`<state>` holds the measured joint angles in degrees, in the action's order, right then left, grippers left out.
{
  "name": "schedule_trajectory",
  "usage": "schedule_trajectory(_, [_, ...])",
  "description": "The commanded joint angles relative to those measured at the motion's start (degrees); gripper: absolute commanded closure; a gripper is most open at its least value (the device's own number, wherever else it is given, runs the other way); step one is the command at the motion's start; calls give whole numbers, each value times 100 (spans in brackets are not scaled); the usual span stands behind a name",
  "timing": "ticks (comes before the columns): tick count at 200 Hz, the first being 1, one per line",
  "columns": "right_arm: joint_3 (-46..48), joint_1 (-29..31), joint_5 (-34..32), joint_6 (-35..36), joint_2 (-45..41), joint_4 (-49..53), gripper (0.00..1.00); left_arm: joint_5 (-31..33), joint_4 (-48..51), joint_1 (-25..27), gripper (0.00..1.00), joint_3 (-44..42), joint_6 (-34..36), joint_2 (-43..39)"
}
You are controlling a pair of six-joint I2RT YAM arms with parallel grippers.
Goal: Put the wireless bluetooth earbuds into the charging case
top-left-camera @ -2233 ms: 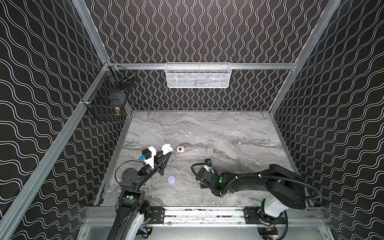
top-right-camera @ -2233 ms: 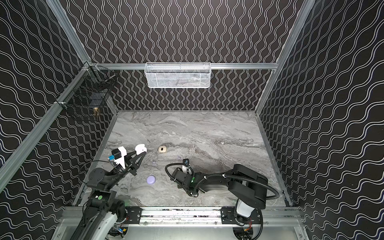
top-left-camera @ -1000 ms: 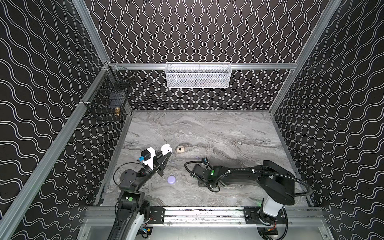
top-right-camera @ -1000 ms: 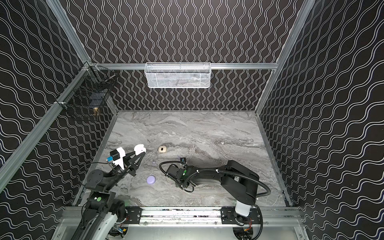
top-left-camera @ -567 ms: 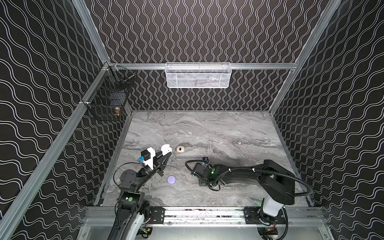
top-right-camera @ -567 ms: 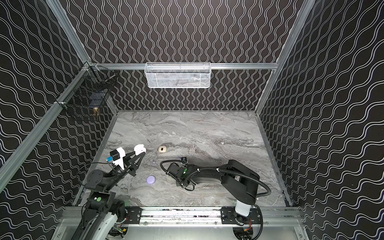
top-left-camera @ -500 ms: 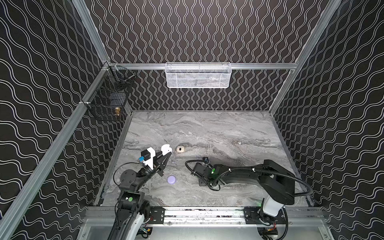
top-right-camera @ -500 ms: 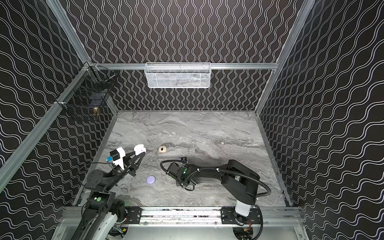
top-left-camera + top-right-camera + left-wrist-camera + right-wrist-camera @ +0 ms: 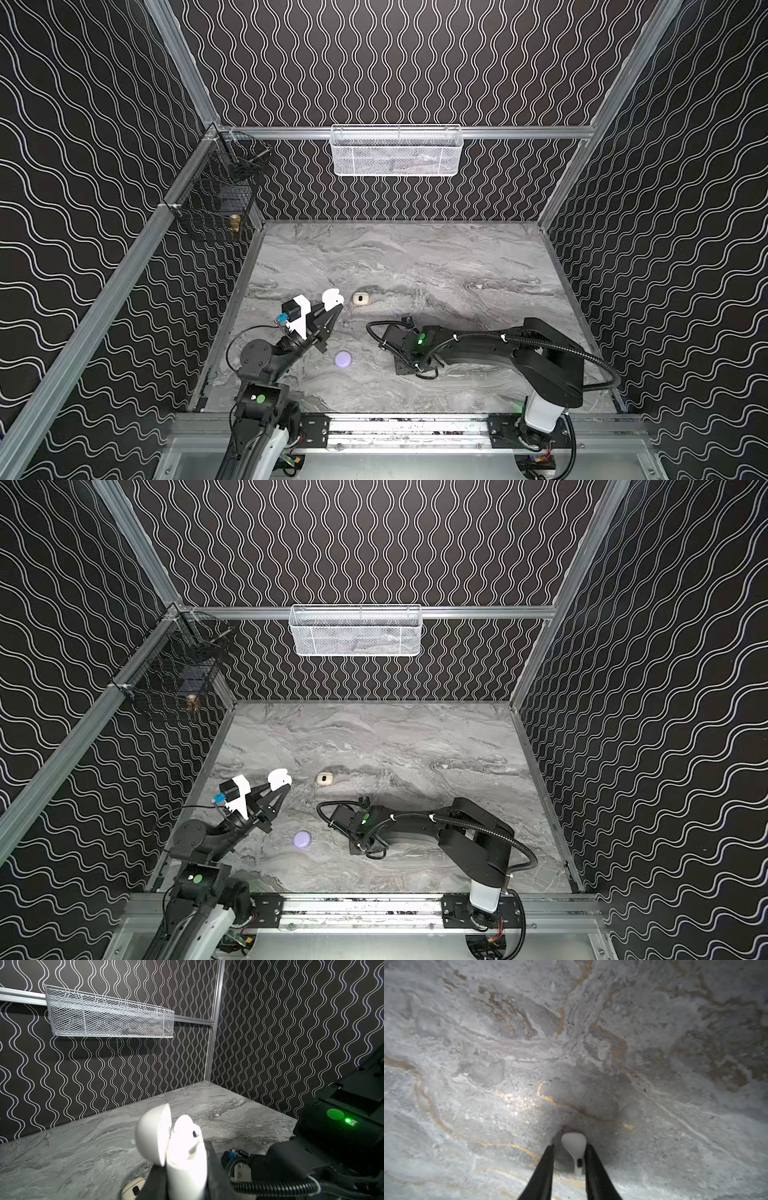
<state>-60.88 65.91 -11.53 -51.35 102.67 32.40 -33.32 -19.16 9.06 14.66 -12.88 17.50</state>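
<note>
Right gripper (image 9: 570,1145) parted, glossy white stemmed earbud (image 9: 574,1141) between fingers (image 9: 544,1167) | judged light, slippery, best pinched at bulb | left gripper (image 9: 334,311) clamped on open white plastic charging case (image 9: 162,1132).

left arm (image 9: 266,357) bends up from its base, left gripper (image 9: 335,308) raised and angled upward, jaws clamped on a case (image 9: 182,1147). right arm (image 9: 478,353) stretches low toward the middle, wrist tipped down, right gripper (image 9: 570,1145) with jaws narrowly apart around an earbud (image 9: 574,1141).
</note>
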Motion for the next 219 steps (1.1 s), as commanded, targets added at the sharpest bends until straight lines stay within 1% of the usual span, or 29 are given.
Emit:
schedule_trajectory(1, [-20,3,81,-23,97,135,72,-6,-44,3,100,26,135,-30])
schedule_trajectory(36, [-3,4,-44,-66,169,161,68,-8,-26,-1,100,37,129,-36])
schedule_trajectory(110, [12,-34,-357,-129,249,280,69,-7,-9,2,100,40,128,-47])
schedule_trajectory(167, [60,-43,-103,-41,209,111,72,-8,-25,-1,100,46,133,-27])
schedule_trajectory(219, [99,-43,-34,-46,114,100,75,-6,-27,1,100,54,129,-6])
